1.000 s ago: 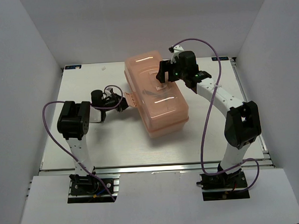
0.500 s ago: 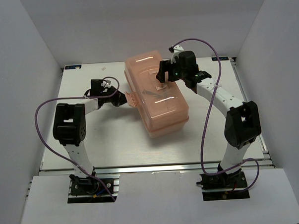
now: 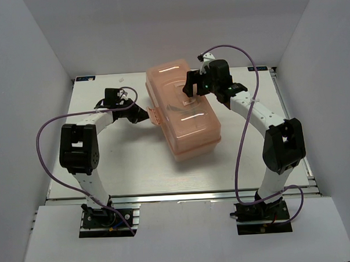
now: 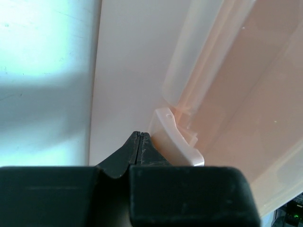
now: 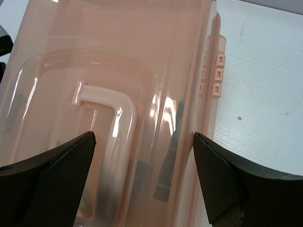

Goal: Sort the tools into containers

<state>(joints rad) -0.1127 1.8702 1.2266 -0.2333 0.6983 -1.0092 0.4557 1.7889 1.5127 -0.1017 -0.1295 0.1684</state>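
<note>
The salmon-pink toolbox [image 3: 186, 122] lies at the table's middle with its lid down, so what is inside shows only faintly. My left gripper [image 3: 146, 115] is shut and holds nothing. Its tips [image 4: 138, 135] sit right beside the flipped-out latch [image 4: 176, 142] on the box's left side. My right gripper [image 3: 190, 91] hovers open over the lid, and its fingers [image 5: 53, 165] straddle the white lid handle [image 5: 119, 135]. Through the lid a dark green screwdriver handle [image 5: 168, 172] shows faintly. The other tools are out of sight.
White table surface [image 3: 106, 163] surrounds the box, and white walls enclose it on three sides. The box's hinge tabs [image 5: 215, 73] face the right side. A purple cable loops off each arm.
My left arm has swung its elbow outward and stretched toward the back, with its shut gripper staying by the latch. The right arm and the toolbox have not moved.
</note>
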